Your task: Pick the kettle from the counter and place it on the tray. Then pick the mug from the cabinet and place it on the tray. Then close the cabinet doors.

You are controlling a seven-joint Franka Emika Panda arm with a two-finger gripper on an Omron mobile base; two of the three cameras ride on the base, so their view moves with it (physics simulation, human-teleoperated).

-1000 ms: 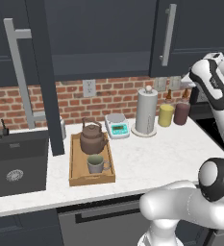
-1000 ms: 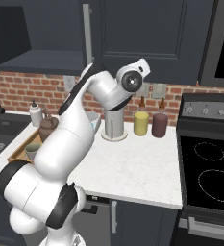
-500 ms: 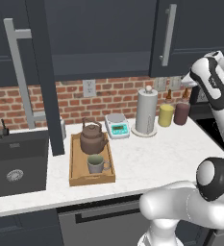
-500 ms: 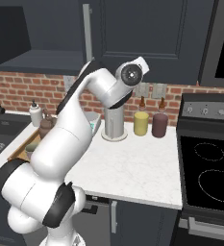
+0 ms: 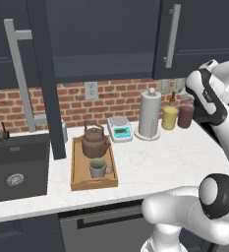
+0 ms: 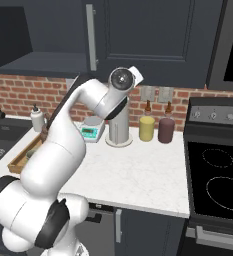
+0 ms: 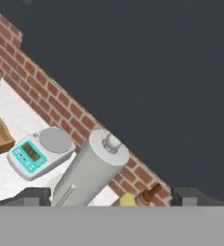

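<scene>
End effector (image 7: 108,197): jaws spread wide, holding nothing, raised high at the right before the dark upper cabinet (image 5: 106,39).
Paper-towel roll (image 7: 92,168): upright just below it, beside the kitchen scale (image 7: 39,153).
Kettle (image 5: 95,141): at the far end of the tray (image 5: 79,172).
Mug (image 5: 98,168): just in front of the kettle, on the tray.
Bench (image 5: 165,157): tray lies left of centre, next to the sink (image 5: 15,167).
Cabinet doors (image 5: 47,78): left one ajar.

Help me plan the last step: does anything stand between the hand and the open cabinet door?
Nothing visible does. The open hand sits up by the shut right door, and the open door juts out at the left, with only cabinet front between them. The paper towel roll, kettle and mug stand lower down.
</scene>
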